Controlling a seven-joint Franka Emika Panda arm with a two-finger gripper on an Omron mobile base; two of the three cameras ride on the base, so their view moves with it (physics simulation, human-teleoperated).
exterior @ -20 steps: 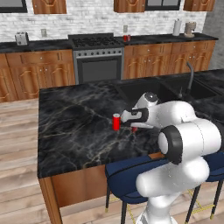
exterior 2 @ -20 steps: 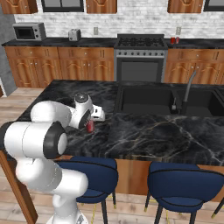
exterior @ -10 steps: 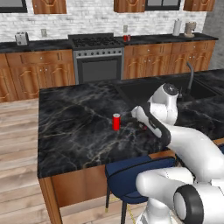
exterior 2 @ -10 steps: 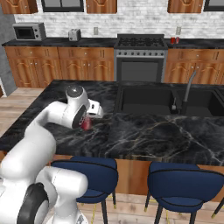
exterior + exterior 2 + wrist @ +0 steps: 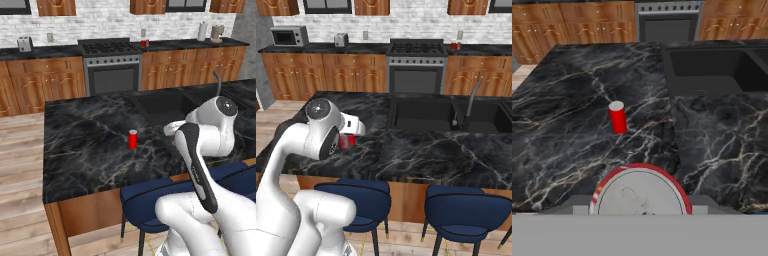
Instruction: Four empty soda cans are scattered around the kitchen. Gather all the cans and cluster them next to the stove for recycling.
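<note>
Both base views face the stove [image 5: 111,47] across the island [image 5: 85,145]; hand view looks down close.

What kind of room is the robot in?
It is a kitchen, though a computer-drawn one. You can tell by the stove against the back wall, the sink sunk into the black marble island, and the microwave on the counter.

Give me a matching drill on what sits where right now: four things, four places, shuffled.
1 upright can
2 near can
3 stove
4 sink

A sunk in the island top
B silvery top close up before the hand camera
C standing on the island, left of the sink
D back wall, between wooden cabinets

Pairs: 1-C, 2-B, 3-D, 4-A
</note>
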